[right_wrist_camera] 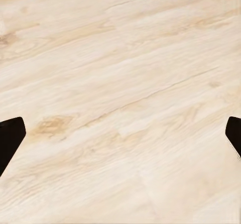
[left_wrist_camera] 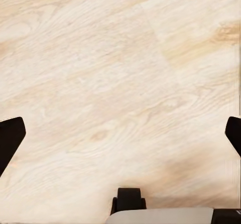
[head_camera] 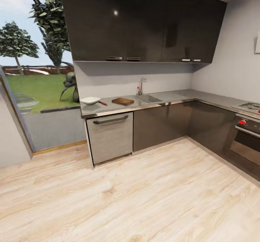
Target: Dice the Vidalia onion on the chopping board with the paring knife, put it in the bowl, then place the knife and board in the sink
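Across the room, the grey countertop (head_camera: 159, 102) carries the white bowl (head_camera: 90, 100) at its left end. The red handle of the paring knife (head_camera: 103, 103) pokes out beside the bowl. Right of it lies the dark brown chopping board (head_camera: 122, 101). The sink (head_camera: 149, 98) with its chrome tap (head_camera: 141, 86) is further right; the onion is hidden inside the basin. My left gripper (left_wrist_camera: 120, 133) hangs open over the wooden floor, its dark fingertips (left_wrist_camera: 10, 138) far apart. My right gripper (right_wrist_camera: 120, 133) is also open above the floor, nothing between its fingertips (right_wrist_camera: 10, 136).
Pale wood flooring (head_camera: 126, 198) stretches between me and the cabinets. A dishwasher front (head_camera: 110, 135) sits under the bowl. An oven (head_camera: 247, 140) with a hob stands along the right-hand counter. A glass wall (head_camera: 36, 90) to a garden is at the left. Dark wall cabinets (head_camera: 144, 21) hang above.
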You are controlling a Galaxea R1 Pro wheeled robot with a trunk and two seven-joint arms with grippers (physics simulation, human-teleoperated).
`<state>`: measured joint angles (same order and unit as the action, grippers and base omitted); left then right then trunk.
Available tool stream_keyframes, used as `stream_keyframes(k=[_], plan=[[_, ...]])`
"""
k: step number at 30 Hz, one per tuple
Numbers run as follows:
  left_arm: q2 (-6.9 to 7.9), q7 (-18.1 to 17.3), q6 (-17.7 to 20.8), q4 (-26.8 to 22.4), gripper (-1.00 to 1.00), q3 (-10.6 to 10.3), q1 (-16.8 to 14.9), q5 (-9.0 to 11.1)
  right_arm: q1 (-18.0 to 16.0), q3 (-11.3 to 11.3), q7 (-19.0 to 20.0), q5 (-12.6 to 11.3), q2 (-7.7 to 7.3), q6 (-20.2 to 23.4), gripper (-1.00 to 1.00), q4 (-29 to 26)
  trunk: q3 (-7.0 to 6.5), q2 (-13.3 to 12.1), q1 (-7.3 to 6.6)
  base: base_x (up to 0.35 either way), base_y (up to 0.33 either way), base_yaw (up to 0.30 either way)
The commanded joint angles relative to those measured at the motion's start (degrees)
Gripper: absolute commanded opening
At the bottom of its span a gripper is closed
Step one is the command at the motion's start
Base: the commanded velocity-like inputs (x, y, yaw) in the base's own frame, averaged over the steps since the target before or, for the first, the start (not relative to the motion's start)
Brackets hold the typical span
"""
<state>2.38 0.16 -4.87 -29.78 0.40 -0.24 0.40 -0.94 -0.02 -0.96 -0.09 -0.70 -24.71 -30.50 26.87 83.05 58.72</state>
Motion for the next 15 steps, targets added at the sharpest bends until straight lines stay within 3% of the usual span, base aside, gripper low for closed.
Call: stream_keyframes(k=[1, 15], plan=[[-0.01, 0.0, -0.1, 0.0, 1.00, 0.0, 0.0, 0.0, 0.0, 0.0, -0.1, 0.0, -0.01, -0.2, 1.00, 0.0, 0.06, 0.0, 0.01, 0.111, -0.319, 0.248], [-0.01, 0.0, -0.1, 0.0, 1.00, 0.0, 0.0, 0.0, 0.0, 0.0, -0.1, 0.0, -0.01, -0.2, 1.00, 0.1, 0.06, 0.0, 0.01, 0.111, -0.319, 0.248]])
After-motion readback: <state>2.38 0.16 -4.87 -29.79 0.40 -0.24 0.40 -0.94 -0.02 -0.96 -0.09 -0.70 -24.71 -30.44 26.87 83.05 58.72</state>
